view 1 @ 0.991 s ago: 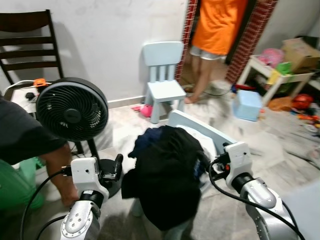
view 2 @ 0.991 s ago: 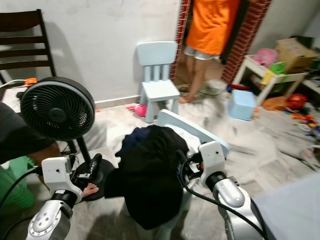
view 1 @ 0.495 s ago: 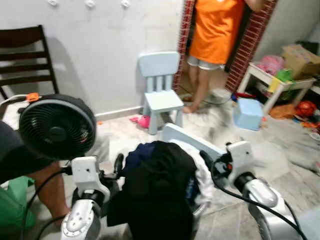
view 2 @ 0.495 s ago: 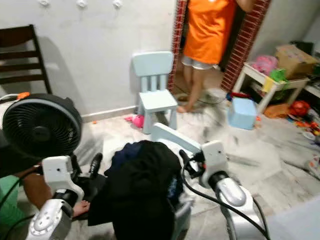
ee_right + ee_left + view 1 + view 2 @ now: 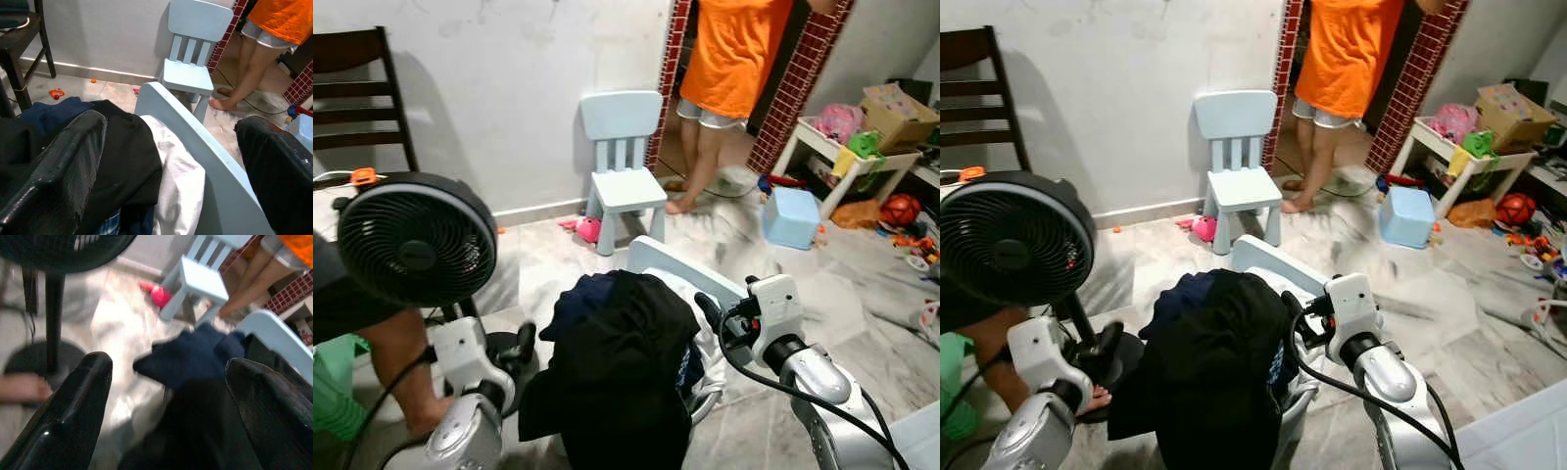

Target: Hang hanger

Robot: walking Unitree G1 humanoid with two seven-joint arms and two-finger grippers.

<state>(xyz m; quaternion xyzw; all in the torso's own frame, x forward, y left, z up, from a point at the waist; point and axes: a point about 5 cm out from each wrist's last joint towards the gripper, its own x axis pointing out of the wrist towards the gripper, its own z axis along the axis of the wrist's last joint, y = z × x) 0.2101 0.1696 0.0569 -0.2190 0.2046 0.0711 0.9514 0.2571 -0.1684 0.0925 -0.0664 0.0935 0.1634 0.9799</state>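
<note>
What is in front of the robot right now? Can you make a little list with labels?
clothes: dark pile of clothes, with a white garment, heaped on a light blue chair
left gripper: open, beside the pile, holding nothing
right gripper: open, over the clothes and chair back
fan: black fan on the robot's left
small chair: light blue small chair by the wall
person: person in an orange shirt in the doorway
hanger: cannot make one out

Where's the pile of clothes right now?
The pile of clothes is heaped on a light blue chair directly ahead in the eye views, between the left gripper and right gripper.
</note>
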